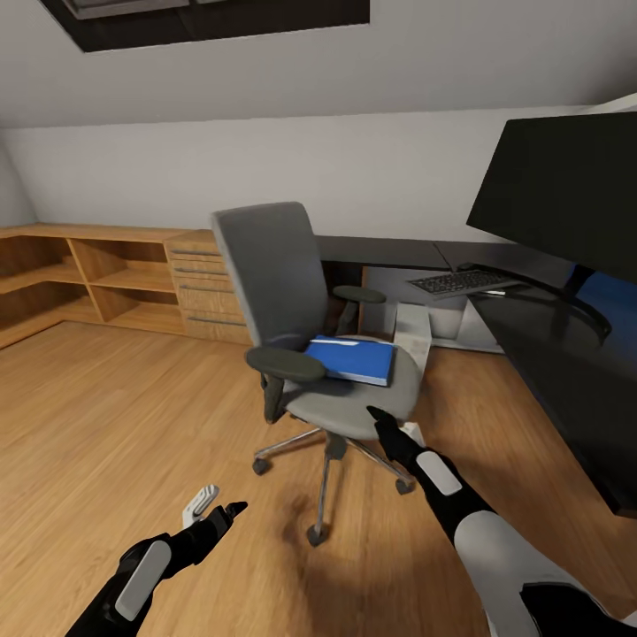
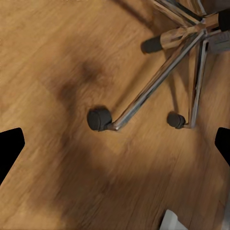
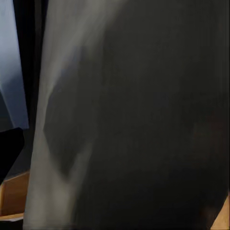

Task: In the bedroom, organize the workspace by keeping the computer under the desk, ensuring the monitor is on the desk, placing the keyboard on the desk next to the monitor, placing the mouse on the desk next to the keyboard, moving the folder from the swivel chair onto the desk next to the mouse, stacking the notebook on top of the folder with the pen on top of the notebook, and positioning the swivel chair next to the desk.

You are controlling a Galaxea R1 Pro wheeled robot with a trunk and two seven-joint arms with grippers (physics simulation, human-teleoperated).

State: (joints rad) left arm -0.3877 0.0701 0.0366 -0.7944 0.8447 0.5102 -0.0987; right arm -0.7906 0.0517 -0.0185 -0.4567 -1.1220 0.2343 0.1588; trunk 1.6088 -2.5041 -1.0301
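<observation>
From the head camera, the right gripper (image 1: pixel 379 416) is reaching up at the front edge of the swivel chair (image 1: pixel 305 318), touching or just short of the seat; I cannot tell how far its jaws stand. The folder (image 1: pixel 354 358) is lying flat on the seat toward twelve o'clock from it, long axis running crosswise, nearer this arm than the left. The left gripper (image 1: pixel 232 510) is hanging over the floor at seven o'clock from the chair. The left wrist camera is showing its fingertips (image 2: pixel 10 148) wide apart, holding nothing, above the chair's castors (image 2: pixel 98 119). The right wrist camera is giving a blurred grey surface close up, likely the seat.
</observation>
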